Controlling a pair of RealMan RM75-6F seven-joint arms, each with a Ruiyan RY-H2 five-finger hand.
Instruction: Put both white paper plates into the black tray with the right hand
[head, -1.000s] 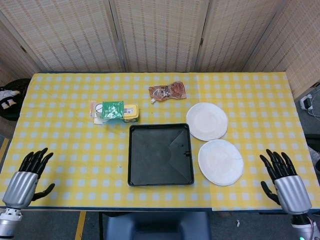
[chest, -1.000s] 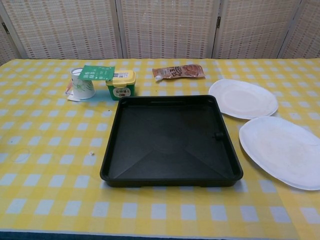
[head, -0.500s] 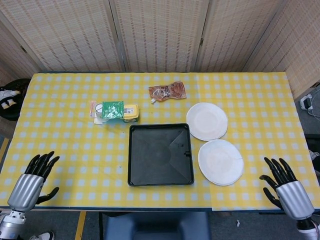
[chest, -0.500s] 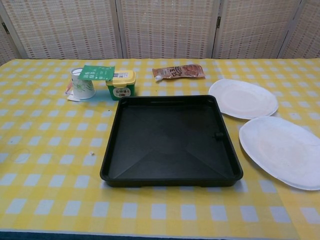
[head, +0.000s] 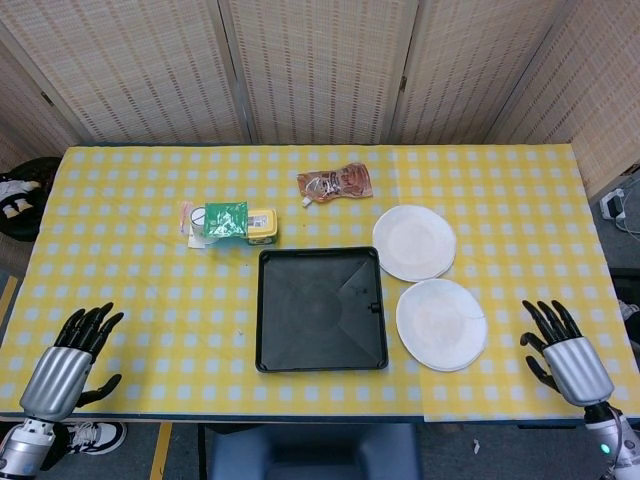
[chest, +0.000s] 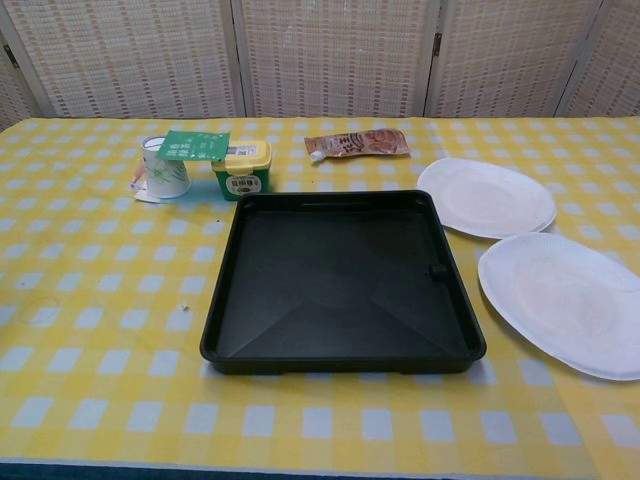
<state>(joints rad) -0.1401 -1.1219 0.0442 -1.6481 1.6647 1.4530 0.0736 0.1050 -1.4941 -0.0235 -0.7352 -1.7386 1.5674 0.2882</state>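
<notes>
Two white paper plates lie on the yellow checked table, to the right of the black tray (head: 321, 309) (chest: 340, 282). The far plate (head: 414, 242) (chest: 486, 196) sits beside the tray's back right corner; the near plate (head: 441, 324) (chest: 565, 301) lies beside its right side. Nothing is in the tray. My right hand (head: 558, 352) hovers at the table's front right corner, to the right of the near plate, with fingers spread and holding nothing. My left hand (head: 67, 358) is at the front left corner, fingers also spread and empty. Neither hand shows in the chest view.
Behind the tray on the left stand a white cup and a yellow-green tub (head: 260, 226) (chest: 241, 168), with a green packet lying across them. A brown snack packet (head: 335, 183) (chest: 358, 143) lies at the back centre. Woven screens enclose the table.
My right hand came down closer to the table. My left hand sank a little lower. Plates and tray have not moved.
</notes>
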